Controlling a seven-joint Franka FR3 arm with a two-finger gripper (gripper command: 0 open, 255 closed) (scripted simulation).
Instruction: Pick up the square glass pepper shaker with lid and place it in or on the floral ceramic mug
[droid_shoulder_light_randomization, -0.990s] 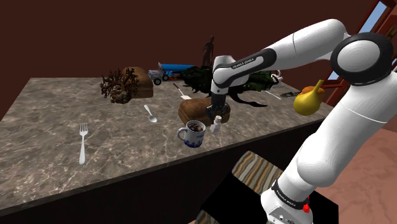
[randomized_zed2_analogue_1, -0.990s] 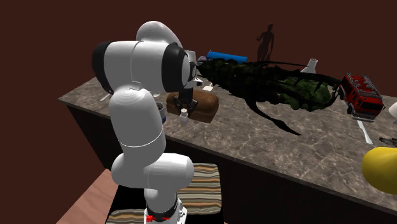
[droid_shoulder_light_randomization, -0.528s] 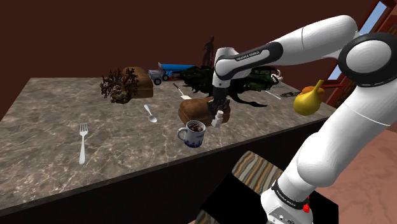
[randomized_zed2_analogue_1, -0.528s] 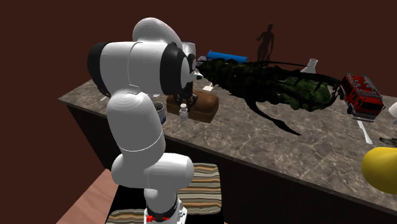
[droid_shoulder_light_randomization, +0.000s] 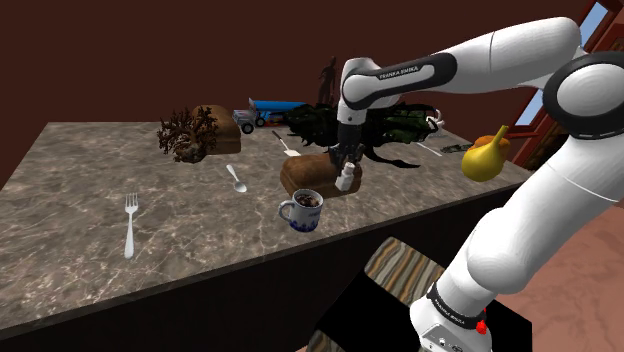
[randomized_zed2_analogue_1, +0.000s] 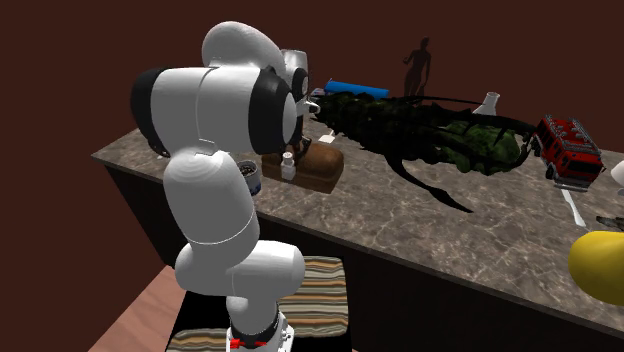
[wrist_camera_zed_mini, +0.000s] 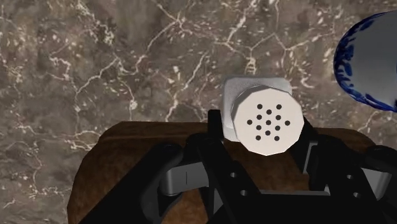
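Observation:
My black gripper (droid_shoulder_light_randomization: 345, 170) is shut on a small square clear pepper shaker (droid_shoulder_light_randomization: 346, 181) with a round white perforated lid (wrist_camera_zed_mini: 267, 121). I hold it a little above the marble counter, in front of a brown loaf (droid_shoulder_light_randomization: 300, 172). In the wrist view both fingers (wrist_camera_zed_mini: 216, 130) clasp the shaker's sides. The white mug with blue flower pattern (droid_shoulder_light_randomization: 303, 210) stands on the counter to the shoulder view's lower left of the shaker, dark inside; its blue-patterned rim (wrist_camera_zed_mini: 369, 60) shows beside the shaker. From the second exterior view the shaker (randomized_zed2_analogue_1: 288, 168) hangs next to the mug (randomized_zed2_analogue_1: 249, 176), which is partly behind my arm.
On the counter (droid_shoulder_light_randomization: 80, 180) lie a fork (droid_shoulder_light_randomization: 130, 224) and a spoon (droid_shoulder_light_randomization: 236, 178). A dark green lizard-like figure (randomized_zed2_analogue_1: 450, 135), a red fire truck (randomized_zed2_analogue_1: 568, 148), a yellow gourd (droid_shoulder_light_randomization: 486, 157) and a brown spiky piece (droid_shoulder_light_randomization: 186, 135) stand further back. The counter's front edge runs close to the mug.
The arm has risen and carried the shaker up off the counter, slightly toward the loaf. The fingers stayed shut on it; the mug has not moved.

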